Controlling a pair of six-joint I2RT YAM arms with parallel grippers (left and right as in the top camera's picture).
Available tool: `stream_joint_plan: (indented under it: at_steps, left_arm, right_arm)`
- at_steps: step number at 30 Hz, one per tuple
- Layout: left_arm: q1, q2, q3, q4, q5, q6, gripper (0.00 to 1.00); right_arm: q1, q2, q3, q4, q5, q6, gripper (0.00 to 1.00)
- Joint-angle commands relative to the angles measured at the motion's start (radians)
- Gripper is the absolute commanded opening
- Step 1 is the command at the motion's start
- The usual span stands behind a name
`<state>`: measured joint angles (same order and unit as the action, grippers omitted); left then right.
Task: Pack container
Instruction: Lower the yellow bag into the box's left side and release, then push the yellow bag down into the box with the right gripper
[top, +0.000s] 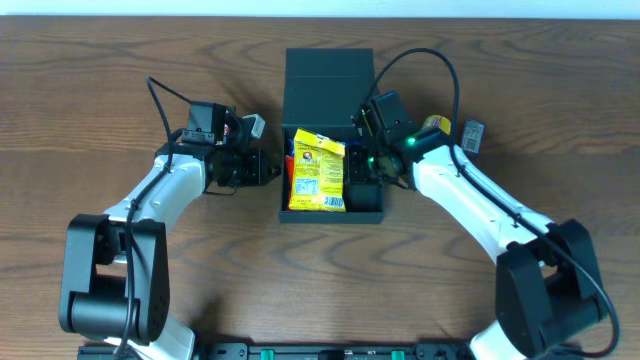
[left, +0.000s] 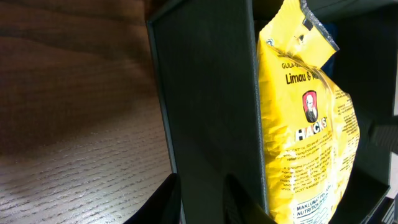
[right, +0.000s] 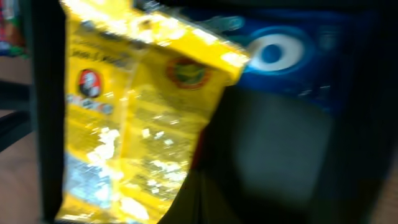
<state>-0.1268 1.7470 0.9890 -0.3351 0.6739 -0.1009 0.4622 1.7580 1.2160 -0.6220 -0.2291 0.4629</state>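
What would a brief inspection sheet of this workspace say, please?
Surface: brown wood-grain table.
Job's things: container, lid open, holding a yellow packet and a blue packet.
Clutter: small yellow object beside the right arm, kind unclear.
Grippers: left gripper at the container's left wall, right gripper inside its right side; left jaws part open, right jaws shut.
Cables: black left cable and right cable loop above their arms.
Surroundings: pale strip beyond the far edge.

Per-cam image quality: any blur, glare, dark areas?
Overhead: sharp, evenly lit, only soft shadows on the table. Left wrist: in focus, print on the yellow packet legible, container wall dark and featureless. Right wrist: blurred, glare on the packet's foil, text unreadable.
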Motion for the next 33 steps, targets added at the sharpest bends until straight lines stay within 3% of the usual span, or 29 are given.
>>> stream_joint_plan:
  at_steps: [1,21,33]
  left_arm:
    - [0.004,0.007,-0.006,0.0,-0.004,0.007,0.24]
    - [0.004,0.007,-0.006,0.0,-0.003,0.007,0.24]
    - [0.004,0.007,-0.006,-0.001,-0.003,0.007,0.24]
  right_arm:
    - [-0.02,-0.018,0.006,-0.003,0.077,0.003,0.01]
    - [0.055,0.075,0.006,0.126,-0.1,-0.101,0.01]
    - [0.068,0.075,0.007,0.109,-0.099,-0.101,0.02]
